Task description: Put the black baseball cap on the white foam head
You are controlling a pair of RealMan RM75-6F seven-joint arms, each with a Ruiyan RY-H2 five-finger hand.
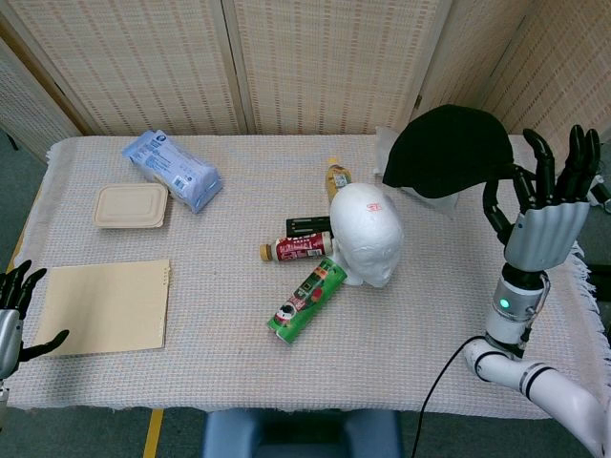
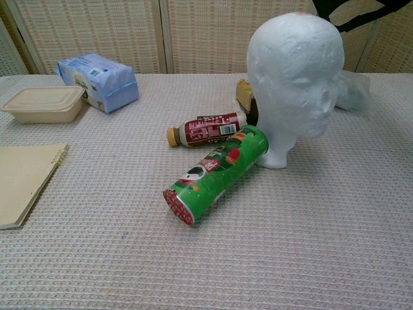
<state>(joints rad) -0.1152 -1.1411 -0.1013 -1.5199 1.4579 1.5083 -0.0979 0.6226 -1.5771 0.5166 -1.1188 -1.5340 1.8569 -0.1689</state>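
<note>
The white foam head (image 1: 368,233) stands upright near the table's middle, face toward me; in the chest view the foam head (image 2: 295,72) fills the upper right. The black baseball cap (image 1: 447,151) hangs in the air behind and to the right of the head, above table level. My right hand (image 1: 542,212) holds it at its right edge, the other fingers pointing up. In the chest view only a strip of the cap (image 2: 361,10) shows at the top right. My left hand (image 1: 10,321) hovers at the table's near left edge, fingers spread and holding nothing.
A green tube can (image 1: 307,300) and a red-labelled bottle (image 1: 298,249) lie against the head's front left. A yellow bottle (image 1: 337,176) and a grey bag (image 1: 420,181) lie behind it. At the left are a blue packet (image 1: 172,171), a beige box (image 1: 131,205) and a tan notebook (image 1: 105,305).
</note>
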